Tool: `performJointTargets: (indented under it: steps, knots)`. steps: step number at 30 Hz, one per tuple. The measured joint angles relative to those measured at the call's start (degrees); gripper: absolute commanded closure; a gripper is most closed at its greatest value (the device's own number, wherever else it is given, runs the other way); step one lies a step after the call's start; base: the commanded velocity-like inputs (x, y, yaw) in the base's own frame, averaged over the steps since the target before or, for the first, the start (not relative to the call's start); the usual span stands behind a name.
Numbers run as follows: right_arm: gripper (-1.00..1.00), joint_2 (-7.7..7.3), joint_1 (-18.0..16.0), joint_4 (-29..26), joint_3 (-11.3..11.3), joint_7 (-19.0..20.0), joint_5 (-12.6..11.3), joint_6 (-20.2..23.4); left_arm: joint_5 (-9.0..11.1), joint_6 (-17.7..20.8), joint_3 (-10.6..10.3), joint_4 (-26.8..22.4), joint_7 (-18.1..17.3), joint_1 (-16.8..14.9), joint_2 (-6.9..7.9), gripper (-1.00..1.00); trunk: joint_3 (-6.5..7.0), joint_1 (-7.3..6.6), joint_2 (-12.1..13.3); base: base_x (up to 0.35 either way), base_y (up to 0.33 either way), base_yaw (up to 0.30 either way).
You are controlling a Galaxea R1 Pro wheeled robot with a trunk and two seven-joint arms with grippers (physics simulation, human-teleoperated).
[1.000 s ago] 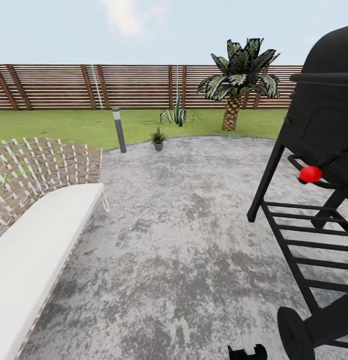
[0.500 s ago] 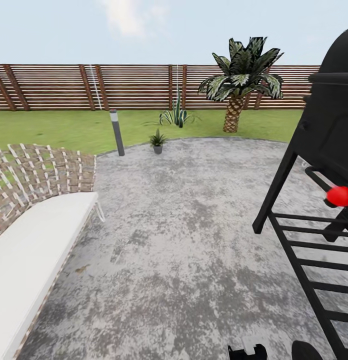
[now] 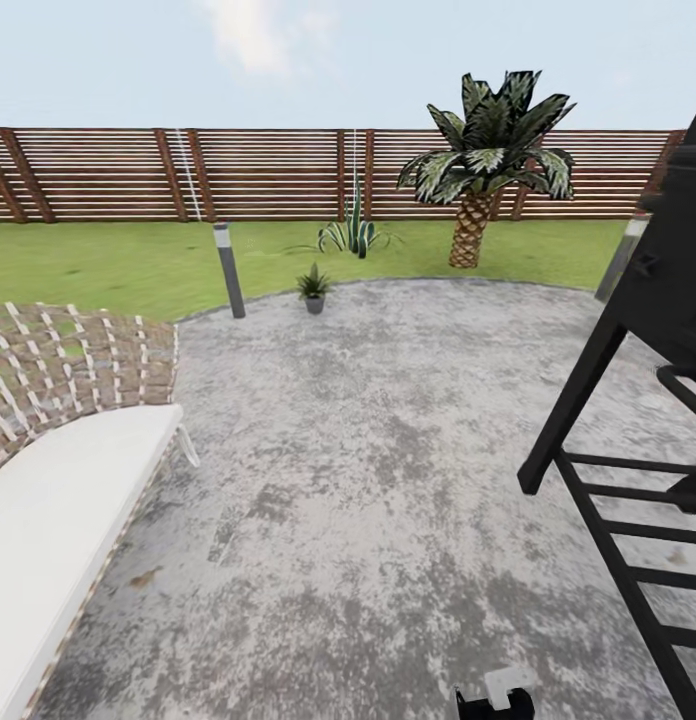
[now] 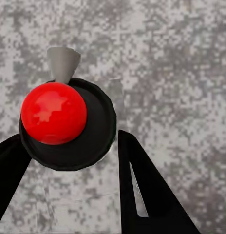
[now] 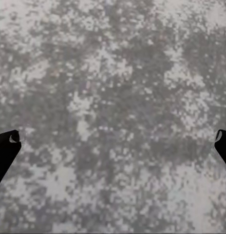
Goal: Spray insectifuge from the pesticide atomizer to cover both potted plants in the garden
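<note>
The left hand (image 4: 69,161) is closed on the pesticide atomizer (image 4: 66,124), red cap and grey nozzle facing the patio (image 3: 368,480). The right hand (image 5: 113,146) is spread wide, holding nothing. One potted plant (image 3: 313,288) stands well ahead at the patio's far edge, near the lawn (image 3: 108,265).

Paved patio (image 3: 388,480) spreading across foreground, lawn (image 3: 108,265) lying behind it, slatted fence (image 3: 268,175) running behind lawn. Potted plant (image 3: 313,288) sitting at patio's far edge; bollard lamp (image 3: 228,270) standing just left of it. Spiky plant (image 3: 353,232) growing on lawn behind potted plant; palm (image 3: 483,165) standing right of it, before fence. Lounger (image 3: 58,460) lying at left on patio. Grill frame (image 3: 628,480) standing at right; second lamp (image 3: 620,258) showing behind it.
</note>
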Motion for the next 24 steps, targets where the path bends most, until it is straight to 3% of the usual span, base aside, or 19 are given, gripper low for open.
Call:
performJointTargets:
  steps: [24]
  knots:
    - [-1.0, 0.0, 0.0, 0.0, 0.0, 0.0, 0.0, 0.0, 0.0, 0.0, 0.0, 0.1, 0.0, 0.0, 0.0, 1.0, 0.0, 0.0, 0.0, 0.337, 0.011, 0.0]
